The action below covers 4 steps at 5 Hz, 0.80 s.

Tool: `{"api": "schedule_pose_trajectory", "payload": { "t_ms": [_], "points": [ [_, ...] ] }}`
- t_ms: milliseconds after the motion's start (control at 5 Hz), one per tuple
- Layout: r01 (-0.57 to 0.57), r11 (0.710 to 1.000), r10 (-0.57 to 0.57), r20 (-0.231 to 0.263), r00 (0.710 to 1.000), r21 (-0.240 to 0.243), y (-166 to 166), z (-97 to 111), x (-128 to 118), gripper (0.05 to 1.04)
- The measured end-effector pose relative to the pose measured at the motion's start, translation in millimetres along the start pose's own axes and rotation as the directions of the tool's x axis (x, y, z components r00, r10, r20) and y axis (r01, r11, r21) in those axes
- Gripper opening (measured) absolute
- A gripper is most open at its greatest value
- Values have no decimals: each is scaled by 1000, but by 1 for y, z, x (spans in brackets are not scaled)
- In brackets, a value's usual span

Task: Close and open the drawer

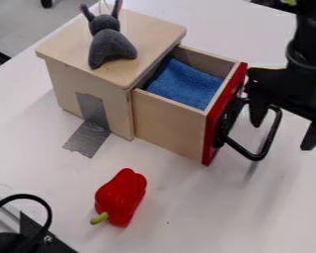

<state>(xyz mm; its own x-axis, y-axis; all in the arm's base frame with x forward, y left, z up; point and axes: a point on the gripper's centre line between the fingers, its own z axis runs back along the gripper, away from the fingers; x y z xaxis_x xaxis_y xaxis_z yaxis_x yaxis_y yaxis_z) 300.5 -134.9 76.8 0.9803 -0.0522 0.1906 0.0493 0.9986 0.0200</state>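
Note:
My black gripper (285, 129) hangs at the right, its two fingers spread wide apart. One finger is at the drawer's black handle (256, 154), over the space between the handle bar and the drawer front; whether it touches is hard to tell. The other stands to the right, outside the handle. The wooden drawer (166, 123) is pulled out of its small cabinet (88, 83), with its red front (218, 118) facing right. A blue cloth (183, 84) lies inside the drawer.
A grey plush toy (110, 43) sits on the cabinet top. Grey tape (91, 131) joins the cabinet's side to the white table (187, 212). A red toy pepper (121, 196) lies in front of the cabinet, and a black object with a cable (45, 237) is at the lower left corner.

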Motion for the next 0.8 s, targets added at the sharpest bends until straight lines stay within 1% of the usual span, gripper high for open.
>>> {"api": "schedule_pose_trajectory", "payload": {
  "t_ms": [200, 400, 600, 800],
  "points": [
    [-6, 1000, 6, -12, 1000, 30, 5, -19, 16, 999],
    [-14, 999, 16, -56, 998, 44, 10, -47, 22, 999],
    [4, 998, 4, -126, 992, 62, 12, -71, 19, 965],
    [21, 996, -6, -166, 986, 86, 18, -80, 14, 691]
  ]
}}
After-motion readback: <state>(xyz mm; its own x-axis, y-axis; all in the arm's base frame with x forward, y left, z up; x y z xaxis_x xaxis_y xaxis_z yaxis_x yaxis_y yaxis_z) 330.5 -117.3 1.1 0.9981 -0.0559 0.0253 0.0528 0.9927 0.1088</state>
